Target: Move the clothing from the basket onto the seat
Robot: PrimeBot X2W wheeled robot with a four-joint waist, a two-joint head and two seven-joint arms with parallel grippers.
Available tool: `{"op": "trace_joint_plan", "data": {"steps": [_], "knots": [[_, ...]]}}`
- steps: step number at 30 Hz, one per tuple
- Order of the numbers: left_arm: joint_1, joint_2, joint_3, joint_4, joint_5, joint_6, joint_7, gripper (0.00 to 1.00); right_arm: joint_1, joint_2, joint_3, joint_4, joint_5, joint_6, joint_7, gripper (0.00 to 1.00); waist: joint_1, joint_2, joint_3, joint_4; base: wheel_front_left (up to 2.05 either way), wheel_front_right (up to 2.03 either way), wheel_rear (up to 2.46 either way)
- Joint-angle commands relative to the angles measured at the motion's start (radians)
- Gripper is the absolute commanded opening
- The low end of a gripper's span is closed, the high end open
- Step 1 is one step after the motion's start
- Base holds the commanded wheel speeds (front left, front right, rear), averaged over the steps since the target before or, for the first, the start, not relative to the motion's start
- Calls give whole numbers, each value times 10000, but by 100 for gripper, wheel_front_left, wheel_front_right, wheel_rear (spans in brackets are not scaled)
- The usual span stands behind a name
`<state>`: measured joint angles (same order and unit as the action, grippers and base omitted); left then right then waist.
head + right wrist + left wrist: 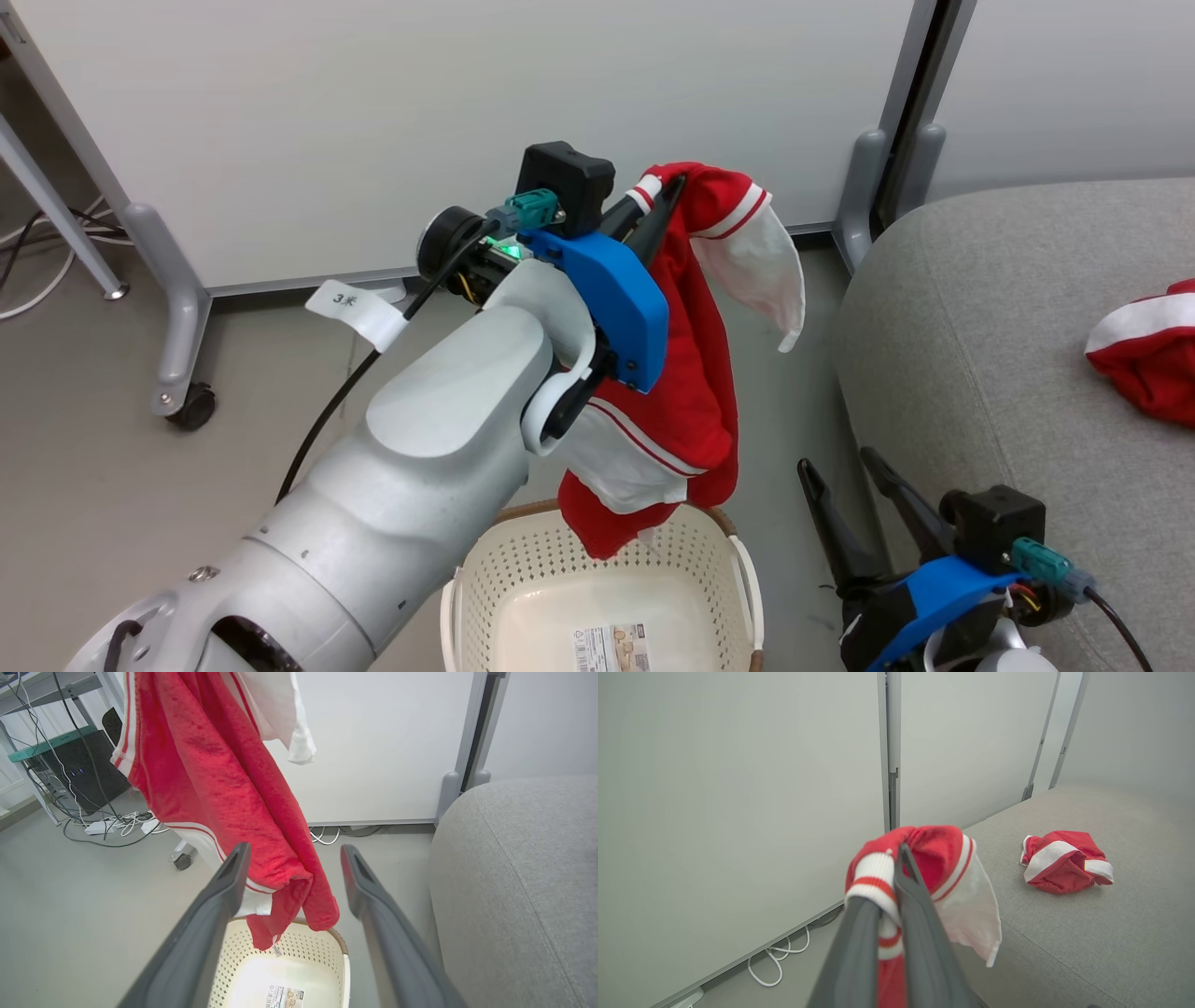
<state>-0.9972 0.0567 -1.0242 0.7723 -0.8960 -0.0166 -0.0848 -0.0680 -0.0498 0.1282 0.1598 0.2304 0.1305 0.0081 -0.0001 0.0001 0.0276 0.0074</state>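
Note:
My left gripper (665,191) is raised high and shut on a red garment with white panels and stripes (686,373). That clothing (224,779) hangs down, its lowest fold just above the basket's far rim. The cream perforated basket (724,569) stands on the floor below; its floor shows a paper label (611,647). In the left wrist view the left gripper (899,858) pinches the striped cuff. A second red and white garment (1064,867) lies on the grey seat (980,355) at the right. My right gripper (845,467) stands open, low beside the seat, holding nothing.
White partition panels (467,121) on wheeled feet (191,406) stand behind the basket. Cables (107,828) and a dark box lie on the floor at the far left. Bare grey floor (93,467) surrounds the basket.

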Motion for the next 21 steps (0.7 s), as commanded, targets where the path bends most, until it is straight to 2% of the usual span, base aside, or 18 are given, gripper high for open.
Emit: {"op": "trace_joint_plan", "data": {"steps": [1,10,16,21], "knots": [[-57,-16,-79,-78,-71,80,72,0,88,-12,27,-57,34,5,23,100,1,-1,16,1,0,0,0],[-18,-56,-381,-315,-254,142,239,0,-119,-12,177,-18,-29,5,86,100,1,-1,179,-15,0,0,0],[-152,-61,-515,-453,-355,163,261,0,-968,-12,928,319,-86,5,308,100,1,-1,282,-43,0,0,0],[-204,-59,-701,-673,-459,226,292,0,-2123,-14,1534,1154,52,5,499,100,1,-1,330,8,0,0,0]]}}
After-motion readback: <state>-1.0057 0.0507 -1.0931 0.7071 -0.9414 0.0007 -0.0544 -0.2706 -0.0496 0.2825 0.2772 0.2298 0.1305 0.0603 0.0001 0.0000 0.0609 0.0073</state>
